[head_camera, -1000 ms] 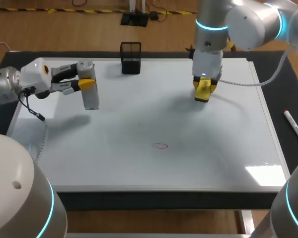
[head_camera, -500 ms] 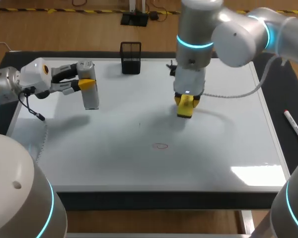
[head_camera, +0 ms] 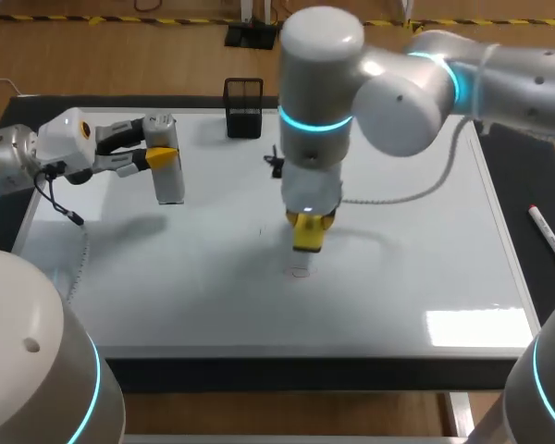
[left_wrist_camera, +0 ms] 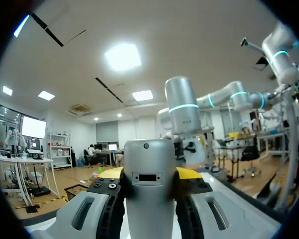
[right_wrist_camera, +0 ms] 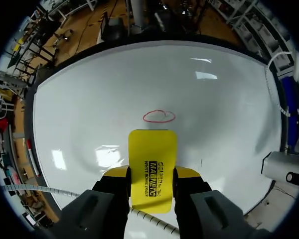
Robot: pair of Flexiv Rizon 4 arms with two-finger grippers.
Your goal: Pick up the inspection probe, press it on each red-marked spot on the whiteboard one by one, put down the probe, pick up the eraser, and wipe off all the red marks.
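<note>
Head view: the whiteboard (head_camera: 416,231) lies flat on the tabletop and takes up most of it. The left arm enters from the left, its left gripper (head_camera: 164,159) clamped on the inspection probe (head_camera: 170,185), a grey-white cylinder held upright over the board's far left part; whether its lower end touches the surface cannot be told. The right arm enters from the right and reaches past the middle. Its right gripper (head_camera: 307,220) points down and is clamped on the yellow eraser (head_camera: 307,240), which stands just on the far side of the one red mark (head_camera: 301,272), a small faint loop near the board's middle. Contact between eraser and board cannot be confirmed. A black mesh holder (head_camera: 244,108) stands at the board's far edge; a red marker (head_camera: 548,236) lies on the dark mat to the board's right, apart from it. Left wrist view: the probe body fills the space between the two yellow-tipped fingers (left_wrist_camera: 188,173), which press on it from both sides. Right wrist view: the eraser sits between both fingers, gripped from two sides, with the red loop just ahead of its front edge and not covered by it.
</note>
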